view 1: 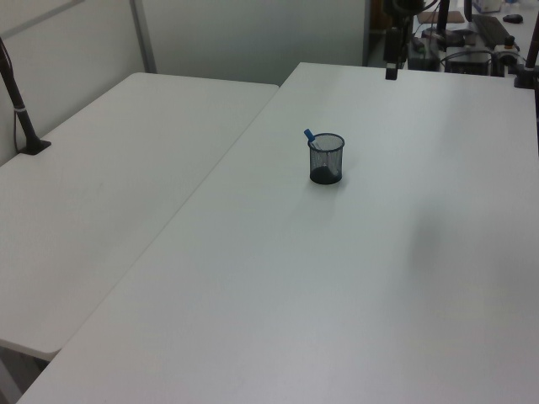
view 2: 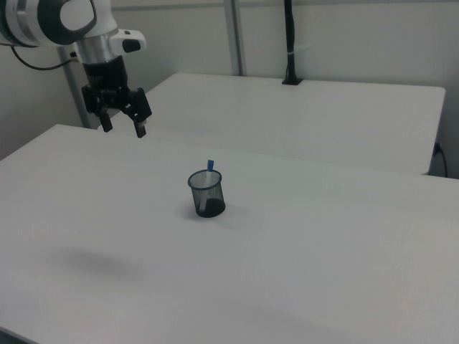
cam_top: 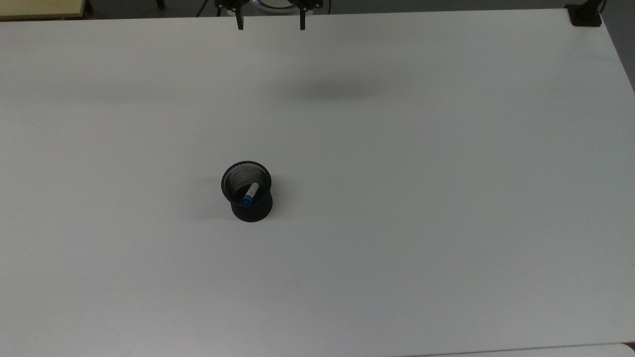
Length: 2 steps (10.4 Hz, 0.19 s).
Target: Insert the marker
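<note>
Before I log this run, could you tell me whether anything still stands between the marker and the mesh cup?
Nothing does: the marker already stands tilted inside the mesh cup, with the gripper open and well away.

Mesh cup sole obstacle; white table open around.

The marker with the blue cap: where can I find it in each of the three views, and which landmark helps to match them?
Top view: the marker is left of centre, leaning inside the black mesh cup.
Left view: above centre; its blue cap pokes over the cup's left rim.
Right view: centre; it stands above the cup's rim.
Shared landmark: the black mesh cup.
</note>
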Motion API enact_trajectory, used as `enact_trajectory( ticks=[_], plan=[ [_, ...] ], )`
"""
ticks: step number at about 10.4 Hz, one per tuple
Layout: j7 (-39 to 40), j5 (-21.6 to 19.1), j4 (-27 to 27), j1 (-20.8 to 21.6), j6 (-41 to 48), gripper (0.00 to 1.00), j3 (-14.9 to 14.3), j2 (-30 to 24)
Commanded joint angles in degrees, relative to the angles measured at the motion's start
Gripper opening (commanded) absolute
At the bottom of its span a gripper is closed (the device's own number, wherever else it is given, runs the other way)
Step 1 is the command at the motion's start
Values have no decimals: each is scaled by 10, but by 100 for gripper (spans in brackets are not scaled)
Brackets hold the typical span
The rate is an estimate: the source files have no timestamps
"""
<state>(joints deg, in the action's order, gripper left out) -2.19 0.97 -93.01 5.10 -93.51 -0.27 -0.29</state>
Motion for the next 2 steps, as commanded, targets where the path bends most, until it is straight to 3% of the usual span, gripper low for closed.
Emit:
enact_trajectory(
  ticks=[1,2],
  plan=[
    [11,-11,-13,1,22,100,1,-14],
    [11,-11,-13,2,23,100,0,-13]
  ],
)
